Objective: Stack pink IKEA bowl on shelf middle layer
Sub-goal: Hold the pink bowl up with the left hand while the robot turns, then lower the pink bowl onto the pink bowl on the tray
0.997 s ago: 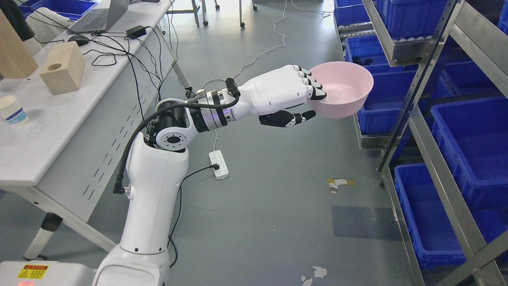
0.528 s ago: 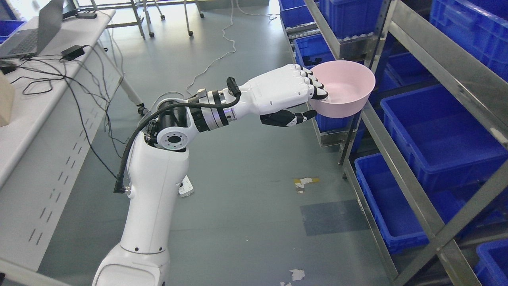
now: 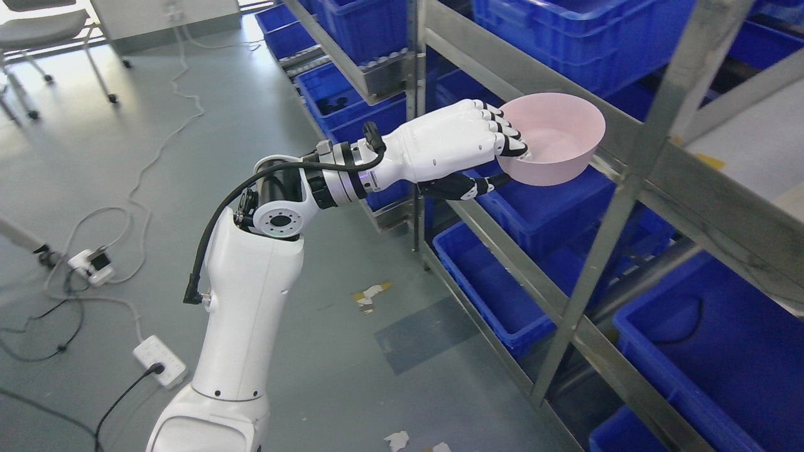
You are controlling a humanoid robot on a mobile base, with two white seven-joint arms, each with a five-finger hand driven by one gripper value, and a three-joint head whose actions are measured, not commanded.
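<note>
Now you see the left hand [image 3: 461, 147] raised at mid-frame, its fingers [image 3: 502, 135] clamped over the near rim of the pink bowl [image 3: 556, 141], thumb underneath. Since a moment ago your camera has swung right: the desk is gone from view, while the metal shelf [image 3: 628, 188] with blue bins [image 3: 540, 207] fills the right side, the bowl level with its middle rail.
</note>
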